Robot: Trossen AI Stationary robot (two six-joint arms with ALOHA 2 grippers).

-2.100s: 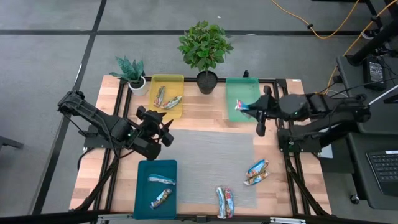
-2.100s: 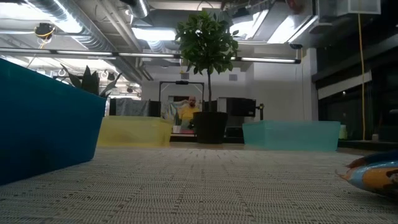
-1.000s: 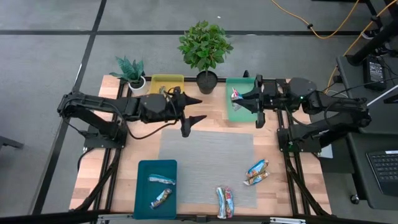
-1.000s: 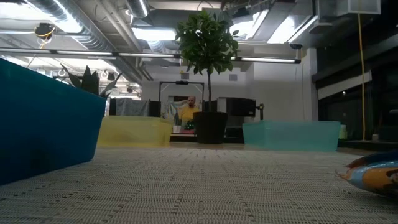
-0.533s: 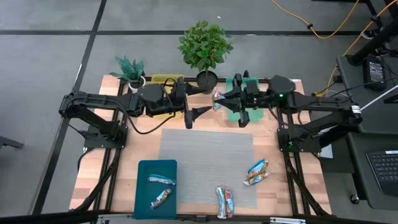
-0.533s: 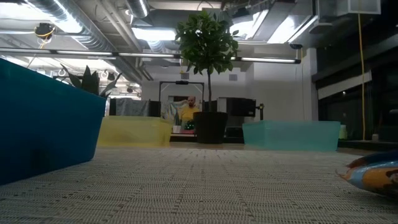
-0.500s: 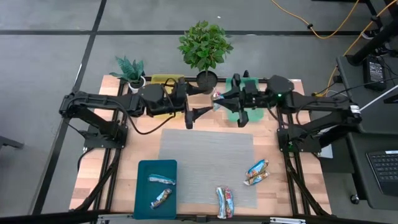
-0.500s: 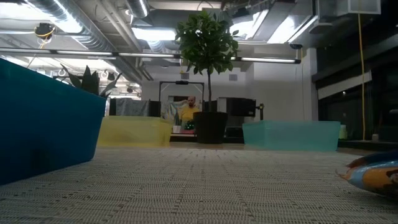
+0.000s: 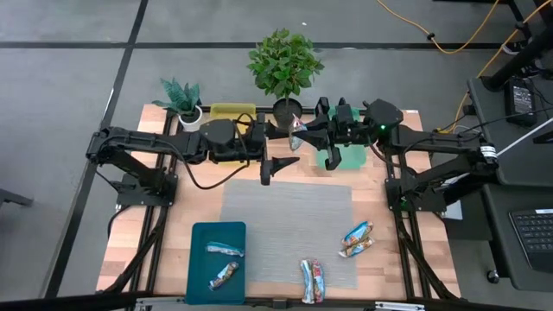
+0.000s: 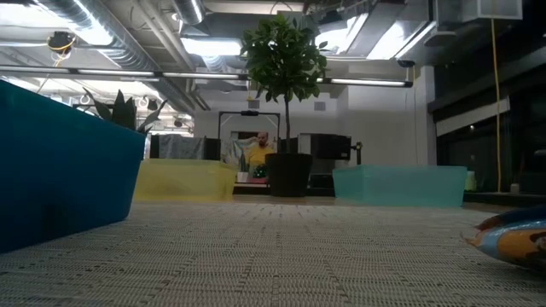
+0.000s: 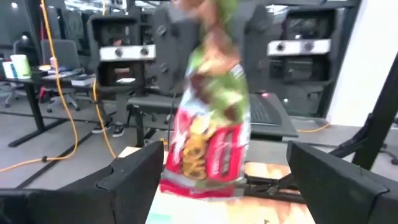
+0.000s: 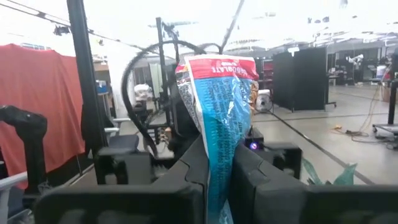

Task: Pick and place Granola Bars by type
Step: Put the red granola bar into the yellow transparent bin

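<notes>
High above the table's far middle, my right gripper (image 9: 304, 134) is shut on a granola bar (image 9: 297, 129) with a blue, white and red wrapper (image 12: 217, 106). My left gripper (image 9: 290, 145) faces it, open, with one finger on each side of the bar's red end (image 11: 208, 149), apart from it. Two bars (image 9: 223, 263) lie in the teal tray (image 9: 197, 285). Others lie on the grey mat at the near edge (image 9: 314, 281) and near right (image 9: 356, 238). My right gripper pinches one end of the bar (image 12: 219, 163) between its two fingers, which reach level from the table's right. The rest of the bar sticks out past the fingertips toward my left gripper. The bar is lifted clear of the table.
A tall potted plant (image 9: 285, 69) stands just beyond both grippers, a small one (image 9: 183, 102) at the far left. The yellow tray (image 9: 232, 111) lies under my left arm, the green tray (image 9: 350, 157) under my right. Two bars show at the mat's right.
My right gripper has carried the bar from above the green tray toward the table's left. My left gripper, staying open, has moved toward the table's right and far edge. The bar's free end now stands between the left fingers.
</notes>
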